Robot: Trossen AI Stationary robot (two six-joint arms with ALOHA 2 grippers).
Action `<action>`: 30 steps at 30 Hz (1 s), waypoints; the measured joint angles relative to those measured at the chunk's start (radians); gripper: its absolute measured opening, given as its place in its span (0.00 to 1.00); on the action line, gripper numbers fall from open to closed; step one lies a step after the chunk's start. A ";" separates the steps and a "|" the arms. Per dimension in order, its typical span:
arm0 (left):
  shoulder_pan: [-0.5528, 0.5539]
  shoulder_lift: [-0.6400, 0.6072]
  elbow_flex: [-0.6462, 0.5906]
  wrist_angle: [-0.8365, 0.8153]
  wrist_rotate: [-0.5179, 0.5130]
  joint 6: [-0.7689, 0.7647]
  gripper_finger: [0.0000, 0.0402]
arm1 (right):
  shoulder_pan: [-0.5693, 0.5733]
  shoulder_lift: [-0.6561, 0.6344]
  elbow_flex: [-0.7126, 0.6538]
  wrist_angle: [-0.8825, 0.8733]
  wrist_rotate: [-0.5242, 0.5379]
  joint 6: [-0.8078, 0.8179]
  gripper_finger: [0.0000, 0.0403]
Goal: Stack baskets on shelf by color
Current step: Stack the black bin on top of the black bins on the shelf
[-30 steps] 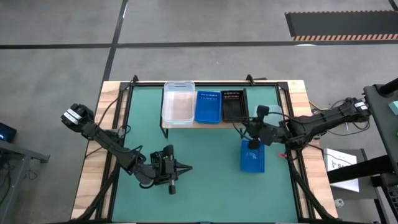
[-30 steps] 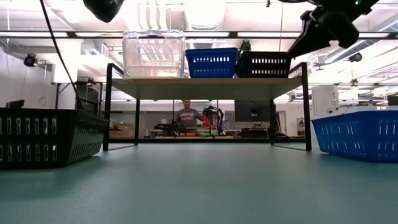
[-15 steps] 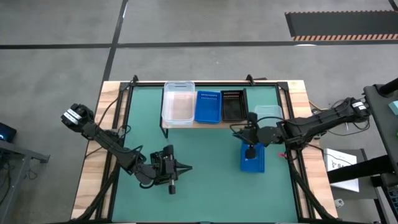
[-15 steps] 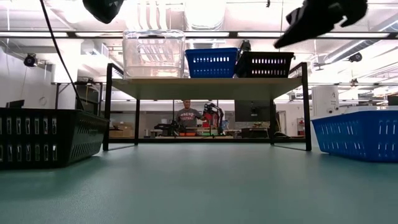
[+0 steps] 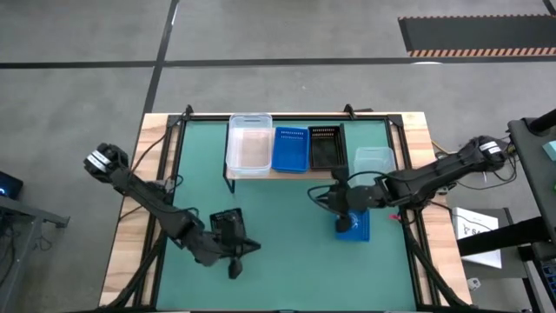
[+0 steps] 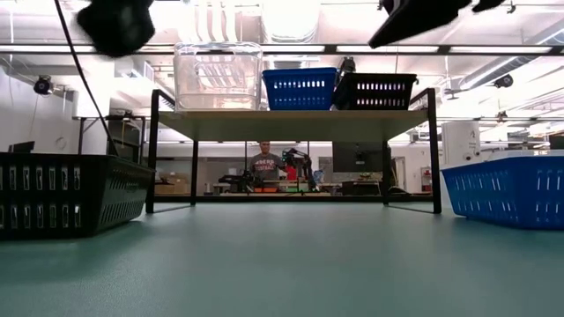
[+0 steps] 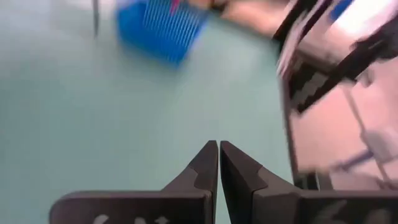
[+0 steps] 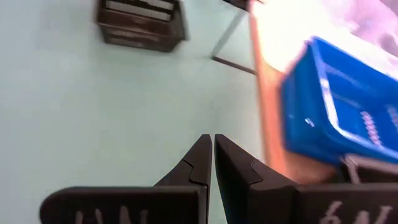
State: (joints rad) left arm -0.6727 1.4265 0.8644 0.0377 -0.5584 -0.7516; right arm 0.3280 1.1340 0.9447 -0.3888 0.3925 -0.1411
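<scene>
On the shelf [image 5: 287,172] at the table's far side stand a clear basket [image 5: 248,143], a blue basket [image 5: 290,149] and a black basket [image 5: 326,145] in a row. Another blue basket [image 5: 354,224] and a clear tub [image 5: 374,160] rest on the green table at the right. A black mesh basket [image 6: 70,194] sits on the table at the left. My left gripper [image 5: 250,247] hovers shut beside it, holding nothing. My right gripper [image 5: 318,196] is shut and empty, in the air just left of the table's blue basket.
The shelf's black legs [image 6: 152,150] stand on the green mat, with open room beneath the board. The middle of the mat [image 5: 287,252] lies bare. Beyond the table a person [image 6: 263,165] is in the room behind.
My right gripper has swung from by the shelf's black basket a little left and toward the table's near side and risen, staying shut; the clear tub behind it now shows. My left gripper has kept its place but rolled about its own axis and tipped, still shut.
</scene>
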 joint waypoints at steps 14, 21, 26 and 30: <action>-0.088 -0.003 0.222 -0.873 0.180 -0.326 0.00 | 0.021 0.377 0.304 0.002 -0.137 -0.075 0.03; -0.114 -0.009 0.217 -0.880 -0.125 -0.021 0.00 | 0.035 0.573 0.514 -0.010 -0.218 -0.121 0.10; -0.119 -0.009 0.215 -0.911 -0.185 -0.003 0.00 | 0.037 0.674 0.629 -0.015 -0.217 -0.079 0.26; -0.130 -0.009 0.213 -0.912 -0.159 -0.077 0.00 | 0.037 0.762 0.674 -0.014 -0.218 -0.062 0.38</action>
State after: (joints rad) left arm -0.8030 1.4174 1.0779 -0.8740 -0.7173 -0.8285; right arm 0.3645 1.8957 1.6189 -0.4032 0.1750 -0.2029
